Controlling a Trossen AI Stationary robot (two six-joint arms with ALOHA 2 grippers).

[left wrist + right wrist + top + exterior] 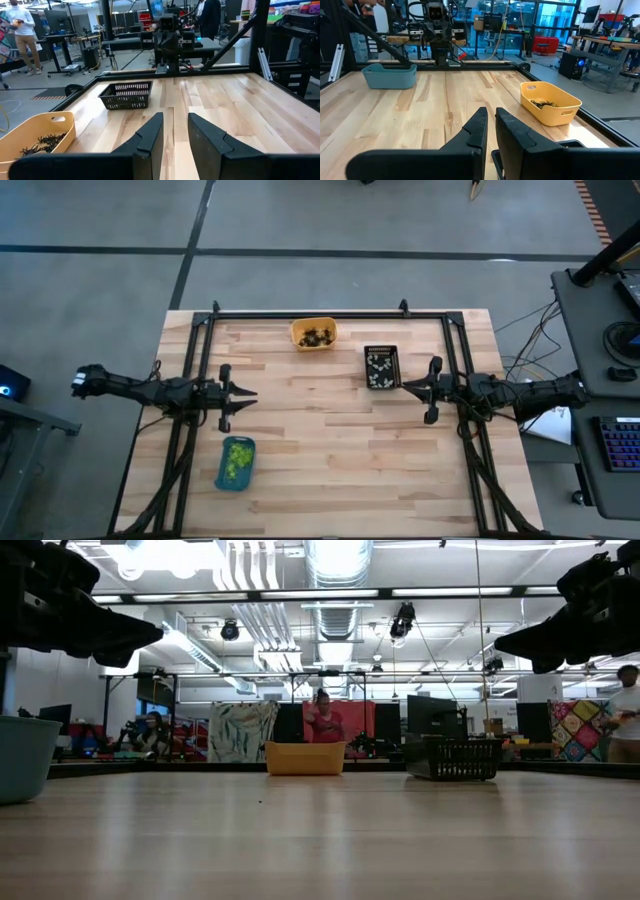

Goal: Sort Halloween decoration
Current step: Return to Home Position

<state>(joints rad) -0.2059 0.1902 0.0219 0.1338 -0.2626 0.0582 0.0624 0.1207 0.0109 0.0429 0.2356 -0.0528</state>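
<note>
The Halloween decoration lies sorted in three trays on the wooden table. Black spider-like trinkets (pixel 317 336) lie in the orange tray (pixel 297 330) at the far middle. Whitish ones (pixel 380 368) fill the black mesh tray (pixel 368 366) to its right. Lime-green ones (pixel 237 460) lie in the blue tray (pixel 222 478) at the near left. My left gripper (pixel 175 116) hovers level at the table's left, open, with nothing between its fingers. My right gripper (pixel 491 110) hovers level at the table's right, just right of the black tray, shut and holding nothing.
A black metal frame (pixel 330 313) runs along the table's far edge and down both sides beside the arms. Bare wood (pixel 330 430) stretches between the two grippers. People stand in the room beyond the table (pixel 323 715).
</note>
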